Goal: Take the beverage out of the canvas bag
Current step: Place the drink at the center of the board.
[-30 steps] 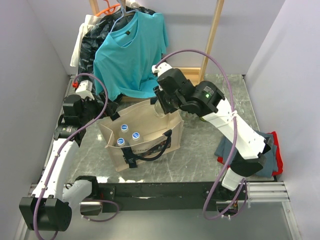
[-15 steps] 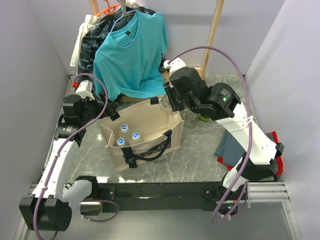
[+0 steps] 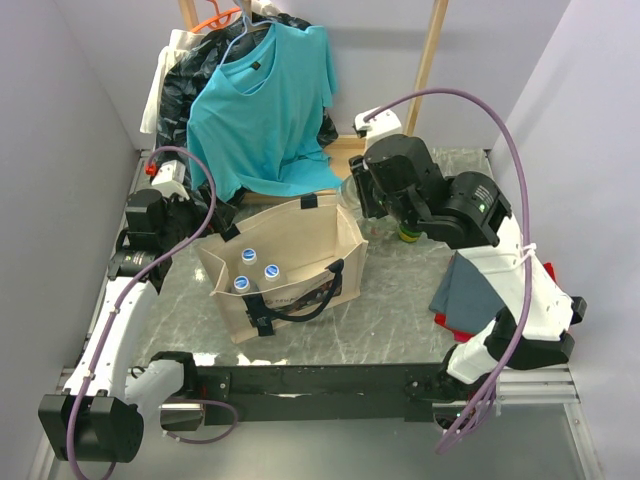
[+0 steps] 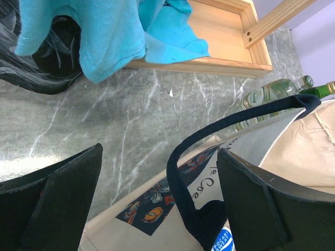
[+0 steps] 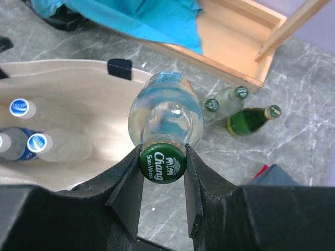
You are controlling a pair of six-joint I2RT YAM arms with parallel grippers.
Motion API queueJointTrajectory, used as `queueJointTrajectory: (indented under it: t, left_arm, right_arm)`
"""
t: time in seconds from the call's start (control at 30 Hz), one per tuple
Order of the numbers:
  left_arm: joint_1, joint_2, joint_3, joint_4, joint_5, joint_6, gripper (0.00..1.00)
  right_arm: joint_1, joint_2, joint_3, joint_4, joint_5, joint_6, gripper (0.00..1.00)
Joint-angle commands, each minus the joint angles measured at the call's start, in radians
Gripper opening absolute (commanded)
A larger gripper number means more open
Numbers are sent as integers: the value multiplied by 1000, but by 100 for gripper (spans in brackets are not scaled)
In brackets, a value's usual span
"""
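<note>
The beige canvas bag [image 3: 238,318] stands open on the marble table, black strap handles [image 3: 300,305] hanging down its front. Inside stand three clear bottles with blue caps [image 3: 271,271]. My right gripper [image 5: 162,163] is shut on the green cap of a clear glass soda-water bottle [image 5: 165,112], the beverage. It hangs in the air just past the bag's back right corner [image 3: 352,192]. My left gripper [image 4: 159,151] is open at the bag's back left corner [image 3: 210,218], with a black strap [image 4: 180,157] lying loose between its fingers.
Three glass bottles, one dark green [image 5: 251,119], stand on the table behind and right of the bag. A wooden frame [image 5: 235,47] holds a hanging teal shirt [image 3: 265,100] and a black plastic bag [image 3: 185,70] at the back. Folded grey and red cloths [image 3: 465,290] lie at right.
My right gripper has carried the bottle rightwards and back, from over the bag's back right rim to beyond its corner. The left arm and the bag have not moved.
</note>
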Motion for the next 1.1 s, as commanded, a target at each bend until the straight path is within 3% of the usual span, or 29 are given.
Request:
queueJointTrajectory:
  t: [0.0, 0.37, 1.07]
  left_arm:
    - [3, -14, 4, 46, 22, -9, 96]
    - [3, -16, 1, 48, 28, -12, 96]
    - [3, -4, 1, 59, 34, -16, 96]
  right_arm:
    - [-7, -95, 5, 158, 128, 12, 0]
    - [-73, -191, -142, 167, 170, 68, 0]
    - [-263, -320, -428, 169, 39, 169, 0]
